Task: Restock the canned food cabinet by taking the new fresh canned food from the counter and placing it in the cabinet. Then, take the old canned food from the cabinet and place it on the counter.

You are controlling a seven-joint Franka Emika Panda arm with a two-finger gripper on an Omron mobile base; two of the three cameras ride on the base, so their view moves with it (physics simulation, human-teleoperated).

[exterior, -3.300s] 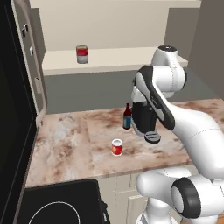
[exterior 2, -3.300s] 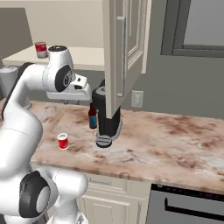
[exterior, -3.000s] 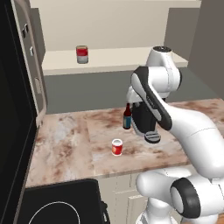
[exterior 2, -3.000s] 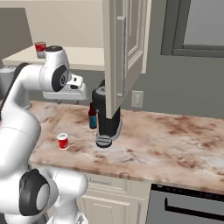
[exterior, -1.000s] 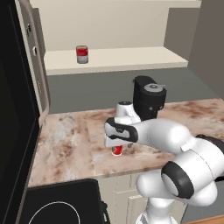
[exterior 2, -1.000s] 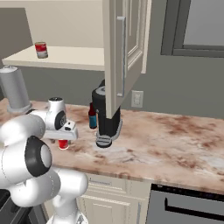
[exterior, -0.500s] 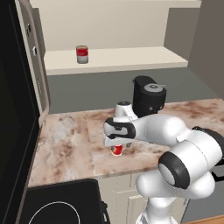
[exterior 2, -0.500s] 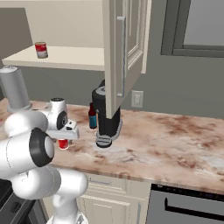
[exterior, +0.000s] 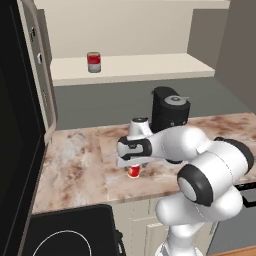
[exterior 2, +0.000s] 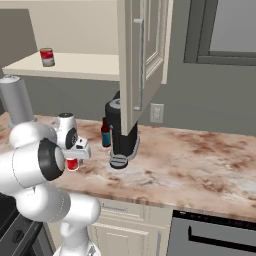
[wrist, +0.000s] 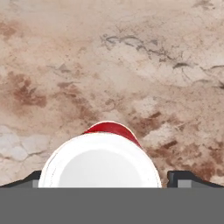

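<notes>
The new fresh canned food (wrist: 100,164) stands near the counter (exterior: 75,165) front edge, between the spread gripper (wrist: 100,186) fingers; off-centre closing could tip it

Grey wall (exterior 2: 200,95) with white outlet (exterior 2: 156,113), dark-framed window (exterior 2: 225,30), white base cabinets (exterior 2: 130,230), black stove (exterior: 70,235)

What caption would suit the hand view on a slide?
Gripper poised straight over the red can's white top, a finger on either side, on the marbled counter.
</notes>
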